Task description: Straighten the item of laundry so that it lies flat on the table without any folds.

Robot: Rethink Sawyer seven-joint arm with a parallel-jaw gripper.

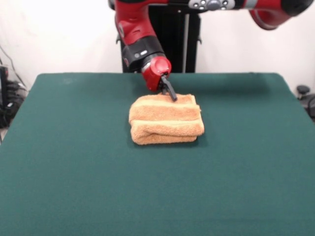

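The orange-tan towel (166,119) lies folded over in thick layers near the middle of the dark green table (74,162), with a rolled fold along its near edge. My gripper (172,96) comes down from the red arm and its dark tip touches the towel's far edge, near the top middle. I cannot tell how the gripper stands, because the tip shows as a single dark piece against the cloth.
The robot's black pedestal (172,34) stands behind the table's far edge. Cables and dark equipment (7,98) sit off the table's left side. A dark object (305,96) sits off the right side.
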